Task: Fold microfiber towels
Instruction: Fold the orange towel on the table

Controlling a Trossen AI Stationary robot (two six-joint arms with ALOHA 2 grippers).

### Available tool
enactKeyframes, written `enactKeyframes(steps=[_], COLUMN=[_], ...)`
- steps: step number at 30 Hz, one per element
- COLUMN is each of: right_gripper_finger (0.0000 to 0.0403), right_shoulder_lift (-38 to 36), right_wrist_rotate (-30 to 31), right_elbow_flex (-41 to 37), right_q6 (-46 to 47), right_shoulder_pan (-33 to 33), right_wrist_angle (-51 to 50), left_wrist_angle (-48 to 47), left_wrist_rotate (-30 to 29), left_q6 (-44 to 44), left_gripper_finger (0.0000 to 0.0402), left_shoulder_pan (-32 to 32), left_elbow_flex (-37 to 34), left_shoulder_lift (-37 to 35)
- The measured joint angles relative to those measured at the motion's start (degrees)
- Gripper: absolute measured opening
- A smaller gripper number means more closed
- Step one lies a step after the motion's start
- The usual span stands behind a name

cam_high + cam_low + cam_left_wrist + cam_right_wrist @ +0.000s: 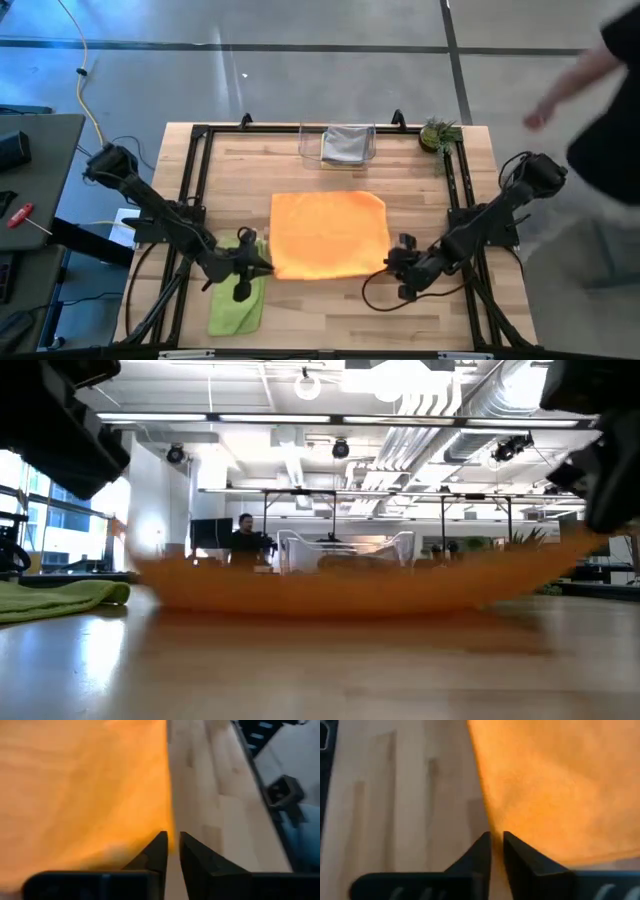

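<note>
An orange towel [328, 235] is stretched between my grippers over the middle of the wooden table, its near corners raised; the low view shows it as a blurred orange band [340, 590]. My left gripper [266, 263] hovers at its near left corner, fingers a narrow gap apart, in line with the towel's left edge [170, 795]. My right gripper [393, 258] hovers at the near right corner, also a narrow gap apart, by the towel's right edge [482, 795]. A lime green towel [238, 300] lies folded at the near left under my left arm. A grey towel [347, 143] lies in a clear bin.
The clear bin [305, 150] stands at the far middle of the table and a small green plant [438, 133] at the far right corner. A black frame [195, 180] runs round the tabletop. A person [600, 90] moves beside the table's far right.
</note>
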Motion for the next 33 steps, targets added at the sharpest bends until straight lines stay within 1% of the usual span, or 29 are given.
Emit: enactKeyframes(steps=[3, 6, 8, 10, 12, 13, 15, 16, 18, 19, 21, 22, 25, 27, 29, 33], right_gripper_finger=[0.0081, 0.0128, 0.0148, 0.0154, 0.0145, 0.0133, 0.01, 0.0077, 0.0028, 0.0015, 0.0014, 0.0017, 0.0006, 0.0004, 0.0011, 0.0029], right_shoulder_lift=[1.0, 0.8, -0.5, -2.4, -4.7, -5.9, -8.4, -9.5, -11.0, -11.4, -12.1, -12.4, -13.1, -13.7, -14.4, -15.4], right_wrist_rotate=[-3.5, -6.7, -8.7, -8.5, -6.3, -5.8, -5.0, -4.7, -4.6, -4.5, -6.4, -8.4, -15.6, -19.2, -20.8, -20.9], right_elbow_flex=[0.0, 0.0, 0.0, 0.1, 0.1, 0.1, 0.1, 0.1, 0.1, 0.1, -1.6, -3.5, -12.3, -18.0, -21.8, -23.7], right_q6=[4.7, 6.4, 6.9, 7.4, 7.0, 5.9, 3.2, 1.3, -2.8, -4.7, -8.3, -9.8, -11.2, -9.5, -6.9, -2.6], right_shoulder_pan=[0.7, 1.0, 1.0, -0.1, -2.0, -3.4, -6.7, -8.6, -12.8, -15.1, -20.4, -23.2, -32.0, -37.2, -41.7, -47.2], right_wrist_angle=[0.3, 0.9, -0.4, -3.1, -7.2, -8.6, -11.5, -12.6, -13.8, -14.1, -10.6, -7.1, 7.8, 17.8, 23.6, 23.3], left_wrist_angle=[0.1, -0.2, -0.1, -0.8, -1.4, -1.4, -0.6, 0.3, 3.3, 5.5, 10.2, 12.4, 16.6, 18.8, 19.4, 20.2], left_wrist_rotate=[3.4, 6.4, 7.2, 6.1, 5.5, 6.7, 11.4, 14.1, 19.4, 22.4, 28.5, 31.6, 37.4, 39.3, 40.4, 40.4], left_q6=[-2.1, -2.7, -1.5, 0.6, 2.5, 4.0, 7.4, 9.4, 13.6, 15.7, 19.1, 20.3, 23.5, 25.3, 26.0, 26.3], left_gripper_finger=[0.0073, 0.0111, 0.0132, 0.0142, 0.0138, 0.0129, 0.0102, 0.0085, 0.0047, 0.0027, 0.0007, 0.0008, 0.0013, 0.0007, 0.0002, 0.0004], left_shoulder_pan=[-0.6, -1.0, -0.9, 0.4, 3.5, 5.6, 10.4, 13.0, 18.1, 20.8, 25.7, 28.1, 33.3, 36.0, 38.0, 40.4], left_elbow_flex=[0.0, 0.0, 0.0, 0.0, 0.0, 0.0, 0.0, 0.0, 0.0, 0.0, 0.0, 0.0, 0.1, 0.1, 0.1, 0.1], left_shoulder_lift=[0.2, -0.4, -2.0, -3.5, -4.3, -4.5, -4.4, -4.0, -2.7, -1.9, 0.0, 1.3, 5.2, 7.8, 10.0, 12.9])
